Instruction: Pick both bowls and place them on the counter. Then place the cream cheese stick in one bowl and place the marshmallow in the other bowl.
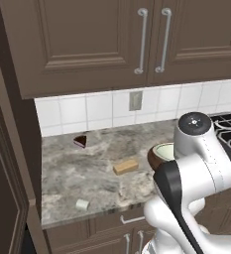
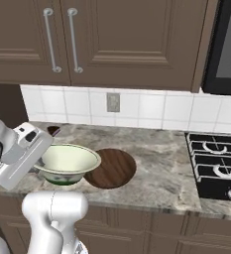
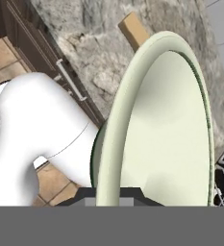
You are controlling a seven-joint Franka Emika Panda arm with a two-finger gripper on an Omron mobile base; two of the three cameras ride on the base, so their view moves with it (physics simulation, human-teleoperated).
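The counter (image 2: 161, 173), grey-beige marbled stone, runs under my brown upper cabinets (image 2: 137, 39) and the white tiled wall, with the black stove (image 2: 216, 166) at its right end. On it lies the dark wood-grained bowl (image 2: 113, 167), flat on the stone near the front edge. The pale cream bowl (image 2: 67, 162) sits just to its left, its rim overlapping the wooden one in the right base view; whether its base rests on the stone or hangs just above it I cannot tell. My pincer (image 3: 114, 194) is clamped narrow on the near rim of that cream bowl, the wall of the bowl rising between my tips in the hand view. Further left on the stone lies the tan cream cheese stick (image 1: 125, 166), apart from both bowls. The brown cake slice (image 1: 80, 141) stands near the backsplash. The small white marshmallow (image 1: 82, 204) sits by the counter's front edge. No writing or brand can be read on anything.
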